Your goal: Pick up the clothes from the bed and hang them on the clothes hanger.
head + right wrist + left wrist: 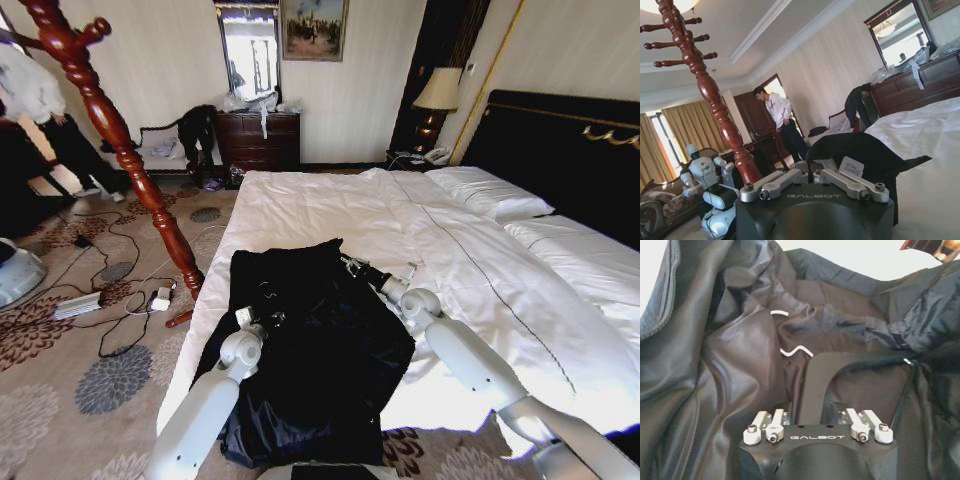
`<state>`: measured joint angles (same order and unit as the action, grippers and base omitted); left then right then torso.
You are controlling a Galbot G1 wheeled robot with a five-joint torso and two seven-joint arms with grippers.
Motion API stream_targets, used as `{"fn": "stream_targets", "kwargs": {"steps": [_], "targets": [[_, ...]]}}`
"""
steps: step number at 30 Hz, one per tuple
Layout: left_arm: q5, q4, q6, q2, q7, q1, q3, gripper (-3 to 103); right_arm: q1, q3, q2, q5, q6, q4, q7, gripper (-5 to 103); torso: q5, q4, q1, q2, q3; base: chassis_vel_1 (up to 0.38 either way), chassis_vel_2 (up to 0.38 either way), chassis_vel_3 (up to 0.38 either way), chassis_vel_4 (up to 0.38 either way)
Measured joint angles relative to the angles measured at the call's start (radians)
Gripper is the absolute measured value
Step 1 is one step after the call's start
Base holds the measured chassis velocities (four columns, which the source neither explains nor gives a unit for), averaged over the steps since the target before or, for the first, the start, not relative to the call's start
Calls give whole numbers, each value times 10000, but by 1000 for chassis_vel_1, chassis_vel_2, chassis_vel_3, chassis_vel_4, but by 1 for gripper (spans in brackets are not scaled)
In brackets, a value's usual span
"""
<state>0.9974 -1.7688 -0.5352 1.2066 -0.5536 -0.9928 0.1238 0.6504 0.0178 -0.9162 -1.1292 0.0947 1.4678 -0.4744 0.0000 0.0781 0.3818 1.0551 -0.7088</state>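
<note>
You're early on: the black coat [310, 350] is lying flat on the bed [480, 270], nothing hanging on the coat stand [120, 140].

Your left gripper [262, 322] is sitting spread on the lining. Your right gripper [350, 264] is pinching the coat's edge by the white tag [851, 166].

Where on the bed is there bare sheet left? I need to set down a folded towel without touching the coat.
Bare sheet runs across the bed between the clothes and the pillows, and along the far foot edge. The near corner is crowded: the coat, the left gripper and the right gripper are there.
</note>
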Motion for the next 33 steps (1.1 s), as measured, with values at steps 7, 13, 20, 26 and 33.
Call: {"fn": "stream_targets", "kwargs": {"steps": [7,13,20,26,33], "targets": [[66,-394,-95,-228,-6,-53,160,36,19,60,18,22,0,-21,-16,0,-1,-3,0,0,0,0,0,0,0],[144,-577,-229,-235,-5,94,199,62,55,93,42,40,0,-22,-29,0,-1,-1,0,0,0,0,0,0,0],[-69,164,-145,75,66,361,231,85,77,99,52,65,0,-23,-38,0,0,-1,0,0,0,0,0,0,0],[-229,714,-76,433,141,441,130,94,85,93,23,110,-1,-28,-39,0,0,-1,0,0,0,0,0,0,0],[-145,821,-78,473,141,452,124,74,102,108,23,133,-6,-23,-39,0,0,-4,-1,0,0,0,0,0,0]]}}
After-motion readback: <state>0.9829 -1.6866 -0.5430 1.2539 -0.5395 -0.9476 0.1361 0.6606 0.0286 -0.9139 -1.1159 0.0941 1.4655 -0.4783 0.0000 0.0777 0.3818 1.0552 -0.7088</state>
